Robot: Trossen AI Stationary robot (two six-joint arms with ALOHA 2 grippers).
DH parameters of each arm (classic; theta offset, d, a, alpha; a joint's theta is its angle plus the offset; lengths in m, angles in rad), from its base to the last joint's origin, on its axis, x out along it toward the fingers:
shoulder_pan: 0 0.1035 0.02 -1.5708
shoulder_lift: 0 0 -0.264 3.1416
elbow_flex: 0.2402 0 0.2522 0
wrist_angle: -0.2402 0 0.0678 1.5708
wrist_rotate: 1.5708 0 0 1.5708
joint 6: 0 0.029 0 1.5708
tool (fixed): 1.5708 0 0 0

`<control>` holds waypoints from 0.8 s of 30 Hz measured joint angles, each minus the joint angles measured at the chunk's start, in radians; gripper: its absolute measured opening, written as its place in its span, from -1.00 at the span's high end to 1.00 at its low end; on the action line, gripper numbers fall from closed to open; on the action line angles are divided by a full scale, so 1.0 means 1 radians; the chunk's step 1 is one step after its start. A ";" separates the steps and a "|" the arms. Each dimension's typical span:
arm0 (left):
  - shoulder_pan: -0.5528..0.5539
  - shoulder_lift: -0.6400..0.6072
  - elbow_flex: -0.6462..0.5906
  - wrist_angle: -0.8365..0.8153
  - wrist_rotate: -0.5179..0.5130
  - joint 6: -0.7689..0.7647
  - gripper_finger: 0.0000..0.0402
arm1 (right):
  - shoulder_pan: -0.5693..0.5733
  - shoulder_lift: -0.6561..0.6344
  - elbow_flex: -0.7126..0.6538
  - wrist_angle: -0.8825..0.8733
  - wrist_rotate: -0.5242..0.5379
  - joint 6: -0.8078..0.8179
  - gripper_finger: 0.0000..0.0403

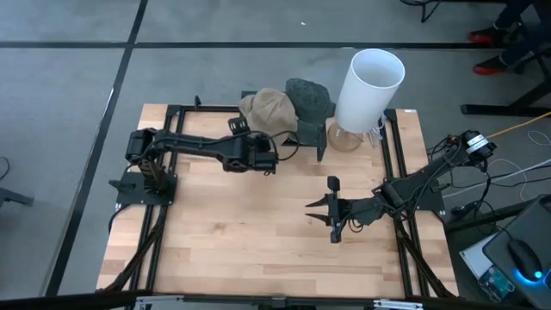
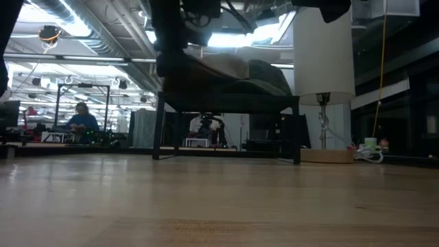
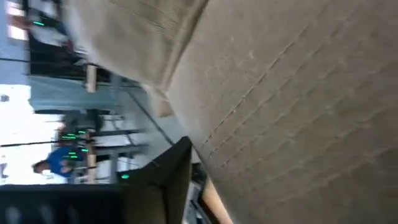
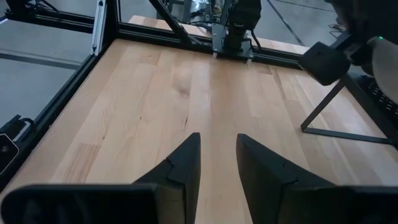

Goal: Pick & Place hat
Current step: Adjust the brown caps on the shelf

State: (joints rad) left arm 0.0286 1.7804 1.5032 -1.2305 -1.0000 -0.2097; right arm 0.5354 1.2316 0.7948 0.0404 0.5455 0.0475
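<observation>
A tan cap [image 1: 267, 107] and a dark grey cap [image 1: 308, 96] lie side by side on a raised black stand [image 1: 320, 145] at the table's far middle. In the low view the tan cap [image 2: 230, 64] and the grey cap [image 2: 271, 75] rest on the stand's top. My left gripper [image 1: 275, 150] is at the tan cap's near side. The cap's stitched brim [image 3: 292, 106] fills the right side of the left wrist view, which shows a finger at the bottom. My right gripper [image 1: 334, 213] hovers open over the bare wood at the table's right middle, its fingers [image 4: 180, 171] apart with nothing between them.
A tall white lamp shade [image 1: 370, 86] on a round wooden base [image 1: 344, 138] stands just right of the caps. The stand's slanted leg [image 4: 333, 106] shows ahead of my right gripper. Black frame rails [image 1: 396, 164] run along both table sides. Open wood [image 1: 250, 232] lies near the front.
</observation>
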 joint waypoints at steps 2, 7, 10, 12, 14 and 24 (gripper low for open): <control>0.008 0.000 0.000 0.004 0.068 0.016 0.12 | 0.000 0.000 0.000 0.000 0.000 0.000 0.49; 0.008 -0.001 -0.001 0.008 0.135 0.057 -0.14 | 0.000 0.000 0.000 0.000 -0.024 0.000 0.49; -0.001 -0.004 -0.001 0.002 0.141 0.079 -0.26 | 0.000 0.000 0.000 0.000 -0.026 0.005 0.49; -0.005 -0.014 -0.001 0.002 0.143 0.095 -0.31 | 0.000 0.000 0.000 0.000 -0.026 0.005 0.49; -0.009 -0.032 -0.002 0.003 0.122 0.100 -0.34 | 0.000 0.000 0.000 0.000 -0.026 0.005 0.49; -0.028 -0.194 -0.002 0.001 0.276 0.051 -0.33 | 0.000 0.000 0.000 -0.004 -0.026 0.024 0.49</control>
State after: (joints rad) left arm 0.0010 1.5867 1.5017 -1.2290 -0.7239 -0.1583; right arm 0.5354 1.2316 0.7948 0.0360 0.5194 0.0711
